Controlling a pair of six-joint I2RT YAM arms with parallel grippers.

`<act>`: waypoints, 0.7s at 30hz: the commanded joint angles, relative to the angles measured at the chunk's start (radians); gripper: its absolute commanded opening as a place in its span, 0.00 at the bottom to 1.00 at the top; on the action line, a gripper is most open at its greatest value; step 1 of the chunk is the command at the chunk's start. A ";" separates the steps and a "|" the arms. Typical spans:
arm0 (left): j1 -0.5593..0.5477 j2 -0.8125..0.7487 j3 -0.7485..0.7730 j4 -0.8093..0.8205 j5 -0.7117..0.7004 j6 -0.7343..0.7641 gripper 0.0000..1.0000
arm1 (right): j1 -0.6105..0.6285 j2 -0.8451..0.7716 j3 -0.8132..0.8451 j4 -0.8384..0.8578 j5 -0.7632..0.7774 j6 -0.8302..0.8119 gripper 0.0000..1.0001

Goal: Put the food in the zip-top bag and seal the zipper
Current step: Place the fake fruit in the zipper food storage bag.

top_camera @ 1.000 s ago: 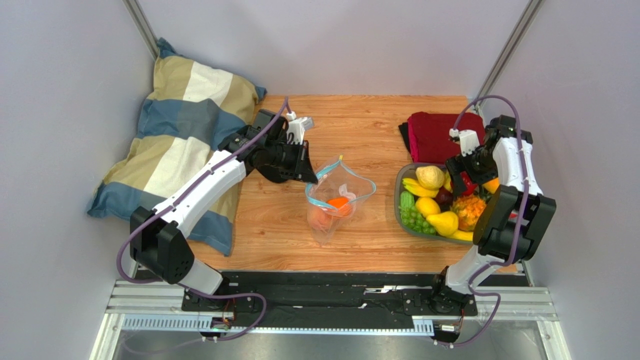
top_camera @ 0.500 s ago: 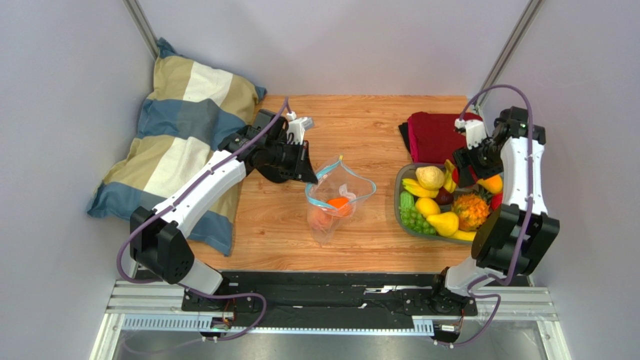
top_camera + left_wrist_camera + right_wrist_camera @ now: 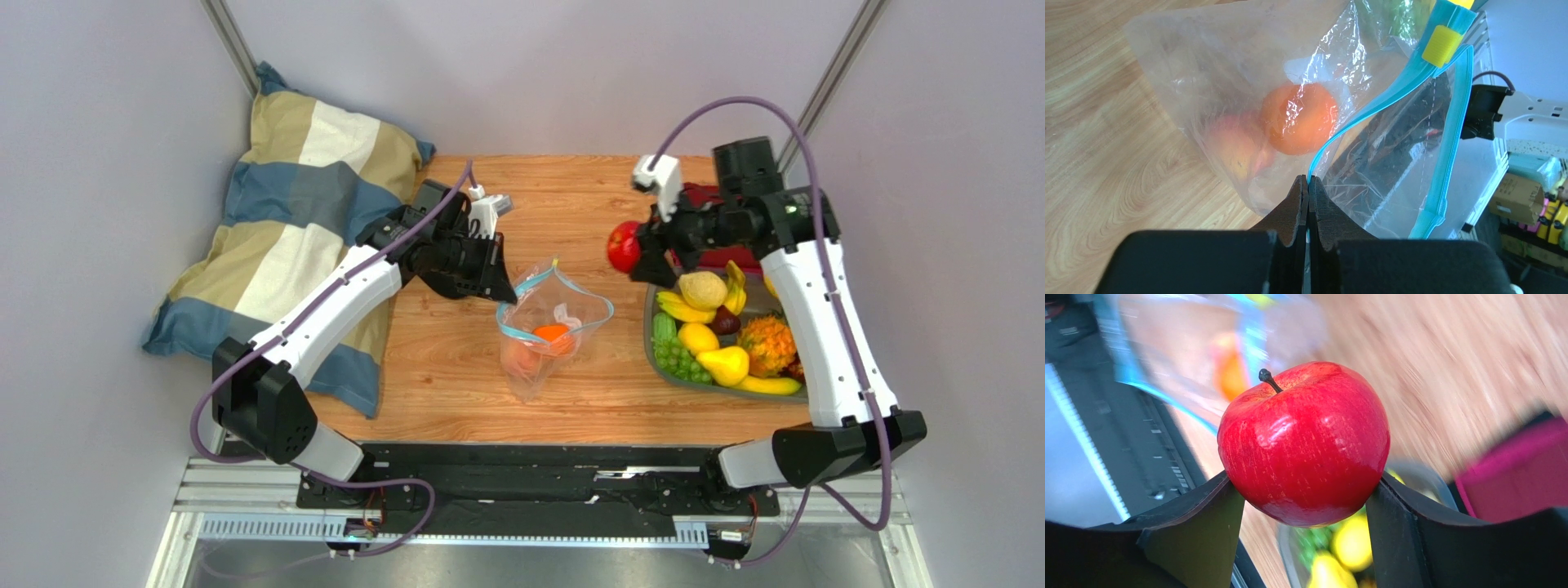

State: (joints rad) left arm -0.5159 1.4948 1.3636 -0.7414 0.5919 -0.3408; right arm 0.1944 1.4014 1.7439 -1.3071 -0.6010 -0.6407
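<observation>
**Change:** R gripper (image 3: 629, 250) was down in the tray (image 3: 650, 321) a sec ago. It's since swung up and left with the apple (image 3: 1306, 444) clamped between both fingers, stem up. The apple is in the air over the table (image 3: 577, 202), just off the tray's far-left corner, with the bag (image 3: 548, 321) off to its left. R wrist view is motion-blurred behind the apple, so the arm looks mid-swing.

**No change:** L gripper (image 3: 1308, 184) hasn't moved. Its fingers are shut tight on the bag's near rim, right at the zipper (image 3: 1389, 92), holding the mouth up and open. Bag shape is same as before.

**Bag:** mid-table, mouth facing up. Inside are an orange (image 3: 1300, 119) and a peach (image 3: 1232, 144) beside it. Yellow slider (image 3: 1441, 46) sits at the far end of the zipper strip, so it's unsealed.

**Meaning:** third piece is picked and en route, I'd say. Next is to carry it over the mouth and drop. The opening looks wide enough for an apple this round, so it should go in. Plenty of fruit still in the tray (bananas, pears, grapes, others), so sealing is a long way off.

**Surface/room:** wood-grain table. Tray at right edge, dark red cloth (image 3: 711, 208) at far-right corner. Striped pillow (image 3: 294, 221) overhangs the left edge. Plain pale walls (image 3: 552, 74) on three sides.
</observation>
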 commanded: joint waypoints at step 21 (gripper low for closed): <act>0.008 -0.008 0.060 -0.062 0.055 0.068 0.00 | 0.440 0.004 -0.050 0.200 0.267 0.044 0.98</act>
State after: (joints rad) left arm -0.5148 1.4967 1.3853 -0.7956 0.6216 -0.2993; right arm 0.7261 1.4479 1.6554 -1.1397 -0.3119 -0.6403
